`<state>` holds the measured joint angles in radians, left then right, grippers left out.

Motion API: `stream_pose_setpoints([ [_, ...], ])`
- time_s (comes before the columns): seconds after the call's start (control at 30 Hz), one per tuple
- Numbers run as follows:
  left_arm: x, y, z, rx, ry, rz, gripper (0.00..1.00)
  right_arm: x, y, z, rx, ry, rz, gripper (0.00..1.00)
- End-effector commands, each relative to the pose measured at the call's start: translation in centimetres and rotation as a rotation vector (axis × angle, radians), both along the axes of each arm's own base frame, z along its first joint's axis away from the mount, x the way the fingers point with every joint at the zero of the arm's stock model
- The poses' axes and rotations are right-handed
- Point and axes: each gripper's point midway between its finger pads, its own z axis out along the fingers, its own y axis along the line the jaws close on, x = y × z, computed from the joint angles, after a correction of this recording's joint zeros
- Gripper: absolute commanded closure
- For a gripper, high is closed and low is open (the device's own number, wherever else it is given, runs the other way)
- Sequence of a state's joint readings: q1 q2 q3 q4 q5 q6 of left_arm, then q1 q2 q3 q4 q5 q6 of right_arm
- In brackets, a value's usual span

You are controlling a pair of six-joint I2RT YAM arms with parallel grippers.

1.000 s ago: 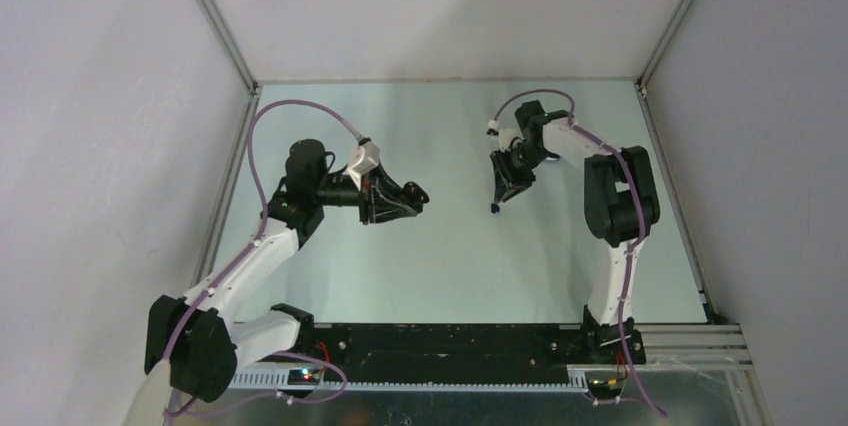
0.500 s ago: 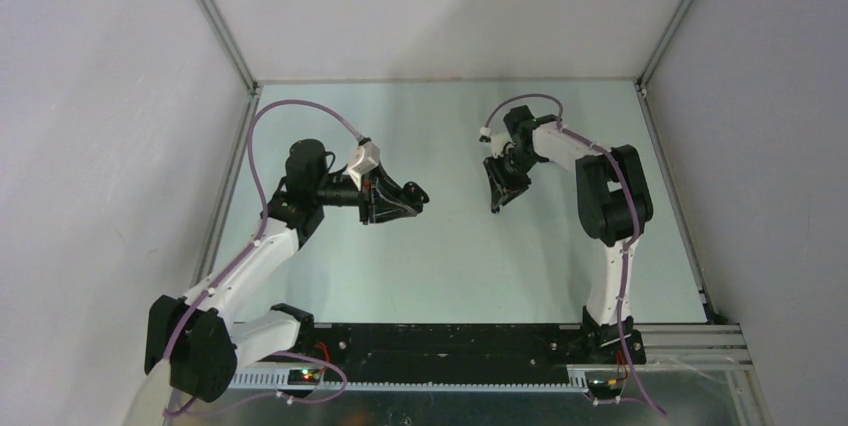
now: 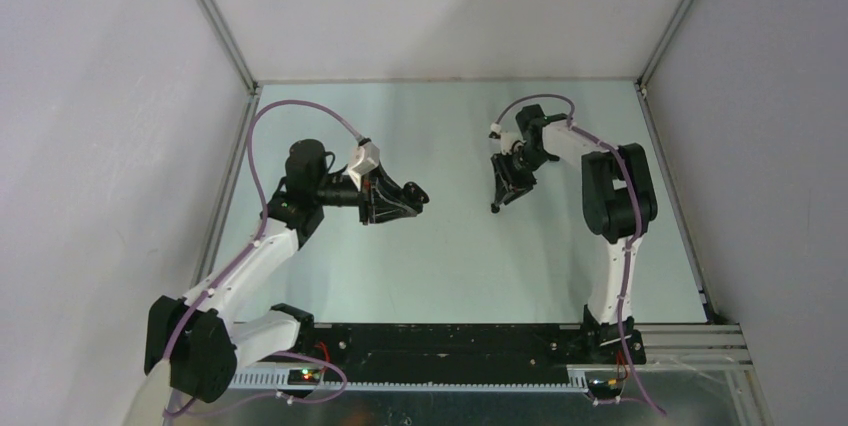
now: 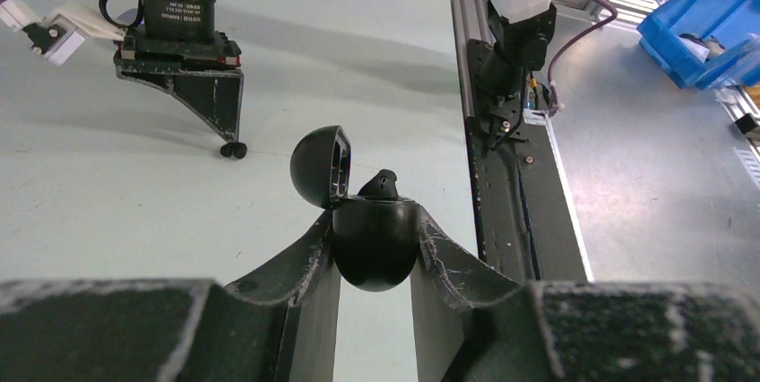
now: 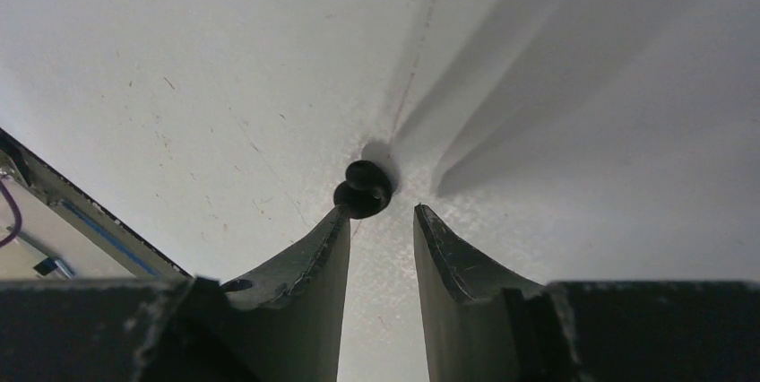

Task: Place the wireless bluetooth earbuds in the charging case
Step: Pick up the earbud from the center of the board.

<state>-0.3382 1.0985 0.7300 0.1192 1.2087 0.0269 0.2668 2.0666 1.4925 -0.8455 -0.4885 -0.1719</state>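
Note:
My left gripper [image 3: 420, 196] is shut on a round black charging case [image 4: 376, 243] and holds it above the table. Its lid [image 4: 320, 167] stands open to the left. One glossy black earbud [image 4: 384, 185] sits in the case's top. A second black earbud [image 5: 362, 189] lies on the table at the tips of my right gripper [image 5: 381, 212]. That gripper is open by a narrow gap, and its left fingertip [image 5: 339, 221] touches the bud. This bud also shows in the left wrist view [image 4: 234, 150], under the right gripper [image 4: 228, 135]. No lilac buds are in view.
Grey walls enclose the pale table [image 3: 440, 256] at the back and sides. A black rail [image 3: 450, 341] with the arm bases runs along the near edge. A blue bin [image 4: 699, 32] stands off the table beyond the rail.
The right wrist swung a little to the left and back again, and its fingertips stayed at the earbud. The left arm has not moved.

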Motion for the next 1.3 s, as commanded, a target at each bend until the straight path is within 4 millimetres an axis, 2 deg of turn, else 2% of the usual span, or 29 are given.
stream_pose_setpoints([
  [0.0,0.0,-0.2,2.6,-0.03,-0.098,-0.02,1.0,0.0,-0.1,0.0,0.041,0.033,-0.024,0.63],
  [0.4,0.0,-0.2,2.7,-0.031,-0.101,-0.019,1.0,-0.6,0.4,-2.1,-0.082,0.028,0.022,0.69],
  [0.73,0.0,-0.2,2.6,-0.03,-0.101,-0.021,1.0,-0.4,0.3,-1.6,-0.046,0.029,0.008,0.71],
  [0.87,-0.1,-0.2,2.7,-0.03,-0.101,-0.022,1.0,-0.5,0.7,-1.7,-0.042,0.028,0.019,0.83],
  [0.97,0.0,-0.2,2.8,-0.03,-0.102,-0.02,1.0,-0.4,0.9,-1.2,-0.029,0.018,0.027,0.88],
  [1.27,0.1,-0.2,2.6,-0.028,-0.097,-0.018,1.0,-0.6,1.7,1.2,0.058,-0.008,0.051,0.83],
])
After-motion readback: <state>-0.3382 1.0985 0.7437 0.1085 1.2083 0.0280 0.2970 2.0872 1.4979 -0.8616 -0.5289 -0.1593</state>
